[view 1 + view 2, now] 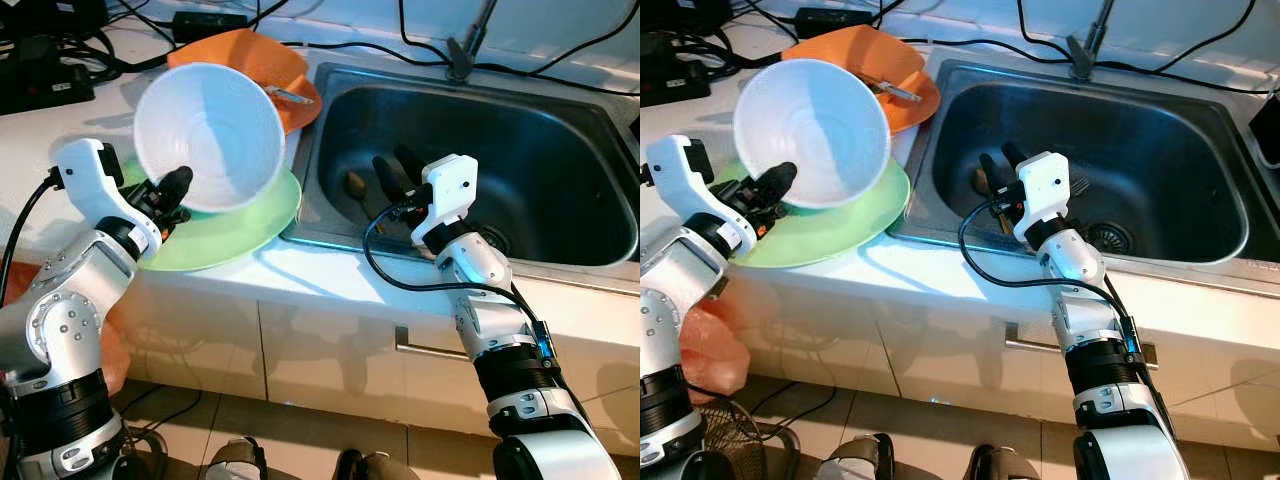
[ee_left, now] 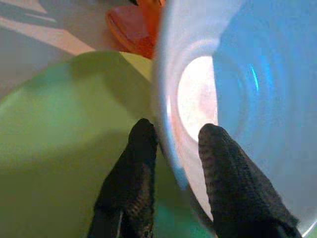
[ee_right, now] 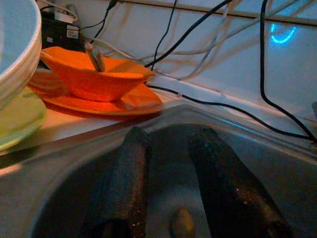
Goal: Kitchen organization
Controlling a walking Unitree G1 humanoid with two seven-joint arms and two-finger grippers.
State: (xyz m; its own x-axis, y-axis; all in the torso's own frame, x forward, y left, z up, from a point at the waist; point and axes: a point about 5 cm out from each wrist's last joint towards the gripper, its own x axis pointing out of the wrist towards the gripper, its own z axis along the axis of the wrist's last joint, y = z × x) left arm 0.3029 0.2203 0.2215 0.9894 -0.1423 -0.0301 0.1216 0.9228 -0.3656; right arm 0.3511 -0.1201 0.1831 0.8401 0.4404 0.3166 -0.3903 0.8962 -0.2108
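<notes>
A white bowl (image 1: pixel 210 135) is open side up above a light green plate (image 1: pixel 240 225) on the counter, left of the sink (image 1: pixel 560 130). My left gripper (image 1: pixel 172 187) is open around the bowl's rim; in the left wrist view the rim (image 2: pixel 166 114) runs between the two black fingers (image 2: pixel 131 178). My right gripper (image 1: pixel 395 170) hangs open over the left part of the sink, holding nothing. A small brownish object (image 1: pixel 357 185) lies on the sink floor under it, also seen as a small lump (image 3: pixel 182 223) between the fingers.
An orange bowl on an orange plate (image 1: pixel 255 60), with a metal utensil (image 1: pixel 290 97) in it, stands behind the white bowl. The faucet base (image 1: pixel 462 55) and black cables run along the back wall. A black adapter (image 1: pixel 40 75) lies at the far left. Cabinet fronts are below.
</notes>
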